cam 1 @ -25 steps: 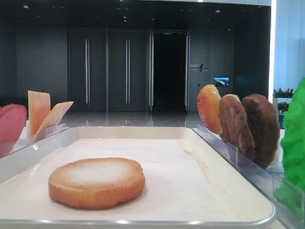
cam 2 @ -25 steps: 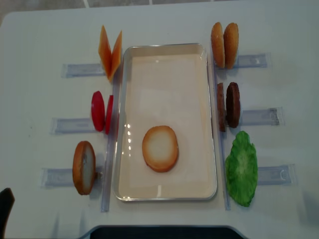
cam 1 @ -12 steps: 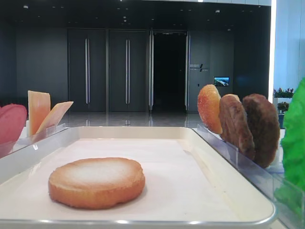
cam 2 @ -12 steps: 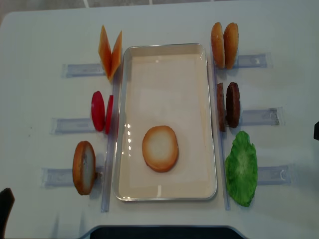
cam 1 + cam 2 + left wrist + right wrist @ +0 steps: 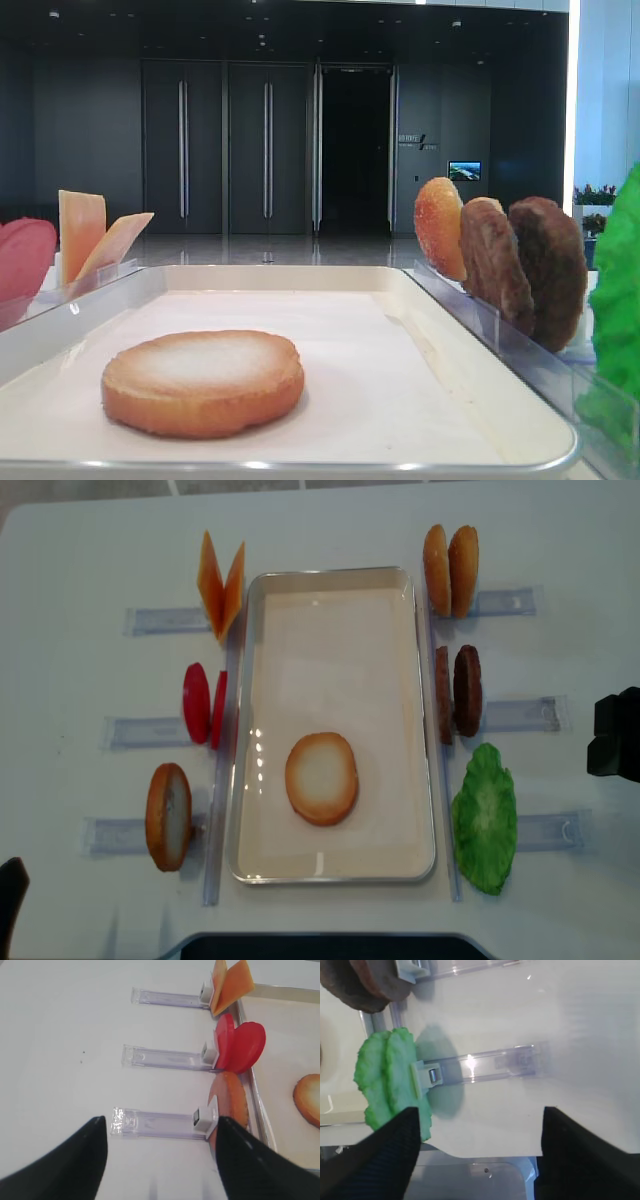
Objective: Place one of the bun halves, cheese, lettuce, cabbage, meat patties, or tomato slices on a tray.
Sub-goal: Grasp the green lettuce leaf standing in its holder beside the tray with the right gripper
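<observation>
Overhead and low table-level views share tray (image 5: 424, 720); wrist cameras apparently face down.

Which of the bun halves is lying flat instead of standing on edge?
The bun half inside the tray, cut face up. The other three, one at the left and the pair at top right, stand on edge in holders outside it.

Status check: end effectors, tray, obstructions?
Both end effectors open, empty. One bun half flat on tray. Right near lettuce; path clear.
</observation>
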Controlling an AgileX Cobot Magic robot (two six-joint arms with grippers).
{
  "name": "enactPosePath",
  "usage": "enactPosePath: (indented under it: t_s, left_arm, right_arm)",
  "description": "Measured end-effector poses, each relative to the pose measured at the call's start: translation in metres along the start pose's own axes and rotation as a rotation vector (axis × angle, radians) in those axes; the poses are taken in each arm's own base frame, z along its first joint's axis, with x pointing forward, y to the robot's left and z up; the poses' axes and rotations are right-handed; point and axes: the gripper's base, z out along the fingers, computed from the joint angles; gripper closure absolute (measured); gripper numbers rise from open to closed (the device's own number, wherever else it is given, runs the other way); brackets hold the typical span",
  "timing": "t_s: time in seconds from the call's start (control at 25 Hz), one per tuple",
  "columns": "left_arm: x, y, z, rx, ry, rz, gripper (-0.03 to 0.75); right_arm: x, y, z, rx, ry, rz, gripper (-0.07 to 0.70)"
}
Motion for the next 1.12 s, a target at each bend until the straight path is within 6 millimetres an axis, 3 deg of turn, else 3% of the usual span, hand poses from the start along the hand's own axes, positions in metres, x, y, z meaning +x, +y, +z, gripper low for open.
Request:
enactPosePath:
  t_s: [0.64,1.12]
  left_arm:
    - [0.0,0.0,0.0,0.0,0.0,0.0,0.199]
    - [0.0,0.0,0.0,0.0,0.0,0.0,0.199]
  right_arm:
    - [0.033,0.056,0.008,-0.104,0.083,-0.129,0.118]
    - [0.014,0.072,0.044,-0.027,0.102,-0.153,0.118]
